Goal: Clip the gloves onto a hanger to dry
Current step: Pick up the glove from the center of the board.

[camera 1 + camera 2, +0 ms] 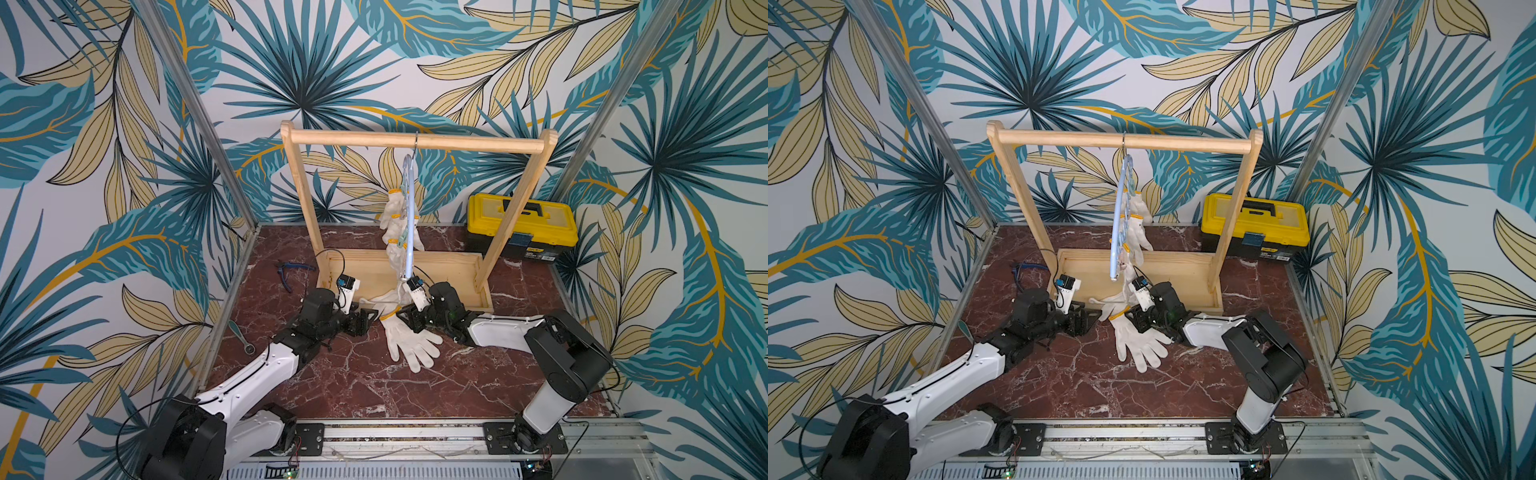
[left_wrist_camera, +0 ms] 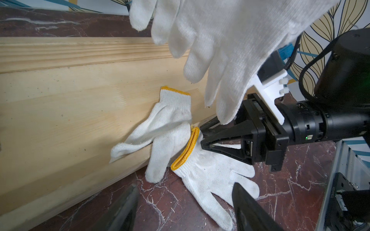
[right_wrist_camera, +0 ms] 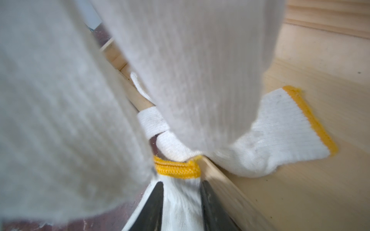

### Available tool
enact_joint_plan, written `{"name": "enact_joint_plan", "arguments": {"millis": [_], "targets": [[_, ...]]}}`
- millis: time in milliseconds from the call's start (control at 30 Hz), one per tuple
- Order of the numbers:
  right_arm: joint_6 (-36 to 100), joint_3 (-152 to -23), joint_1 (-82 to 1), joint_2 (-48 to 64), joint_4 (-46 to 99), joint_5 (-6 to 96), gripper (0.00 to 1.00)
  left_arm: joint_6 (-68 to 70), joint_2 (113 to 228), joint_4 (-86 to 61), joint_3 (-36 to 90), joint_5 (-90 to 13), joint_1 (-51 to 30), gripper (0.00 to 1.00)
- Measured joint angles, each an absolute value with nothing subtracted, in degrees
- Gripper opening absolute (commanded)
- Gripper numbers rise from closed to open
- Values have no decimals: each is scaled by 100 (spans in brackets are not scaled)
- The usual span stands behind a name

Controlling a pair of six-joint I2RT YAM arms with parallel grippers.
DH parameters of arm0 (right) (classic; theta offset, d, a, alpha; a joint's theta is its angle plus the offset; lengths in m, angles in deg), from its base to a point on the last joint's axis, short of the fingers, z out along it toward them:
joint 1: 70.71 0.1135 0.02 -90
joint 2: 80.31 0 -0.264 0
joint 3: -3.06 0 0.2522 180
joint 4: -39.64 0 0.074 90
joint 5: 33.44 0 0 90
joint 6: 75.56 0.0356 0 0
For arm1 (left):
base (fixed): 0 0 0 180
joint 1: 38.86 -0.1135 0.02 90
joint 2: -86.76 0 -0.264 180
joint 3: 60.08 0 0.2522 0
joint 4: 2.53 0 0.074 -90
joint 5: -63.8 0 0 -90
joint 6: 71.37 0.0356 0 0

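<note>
One white glove (image 1: pixel 411 340) (image 1: pixel 1138 340) lies flat on the marble table, its yellow cuff toward the rack. My right gripper (image 1: pixel 401 313) (image 3: pixel 181 188) is closing on that glove just behind the cuff (image 3: pixel 176 170), and the fabric is not yet pinched between the fingers. A second glove (image 1: pixel 384 299) (image 2: pixel 170 122) drapes over the edge of the wooden base. My left gripper (image 1: pixel 365 319) (image 2: pixel 184 198) stands open just left of the cuff, holding nothing. The pale-blue hanger (image 1: pixel 410 216) (image 1: pixel 1117 216) hangs from the rail with several gloves (image 1: pixel 395 212) clipped on it. The lowest one hangs close in front of both wrist cameras.
The wooden rack (image 1: pixel 415 141) stands on its tray base (image 1: pixel 449 270) at the back centre. A yellow and black toolbox (image 1: pixel 521 226) sits behind its right post. Blue-handled pliers (image 1: pixel 291 272) and a wrench (image 1: pixel 241 336) lie at the left of the table.
</note>
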State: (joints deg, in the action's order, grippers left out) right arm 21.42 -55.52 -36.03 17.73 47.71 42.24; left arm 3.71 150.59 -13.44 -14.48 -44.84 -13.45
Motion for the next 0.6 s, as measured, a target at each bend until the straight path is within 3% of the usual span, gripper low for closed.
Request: {"name": "enact_joint_plan", "arguments": {"millis": [100, 167, 400, 600], "targets": [[1950, -5670, -3599, 1824, 4639, 4372, 17, 363, 15059, -1342, -1448, -4484, -1345, 74], [1886, -5711, -3599, 1850, 4600, 4451, 16, 358, 15059, -1342, -1448, -4484, -1345, 74], [1919, -5556, -3579, 1714, 4578, 4412, 36, 280, 15035, -1309, -1527, -4484, -1343, 74], [1915, -5353, -3572, 1496, 4128, 4602, 41, 262, 14972, -1309, -1564, -4481, -1343, 74]]}}
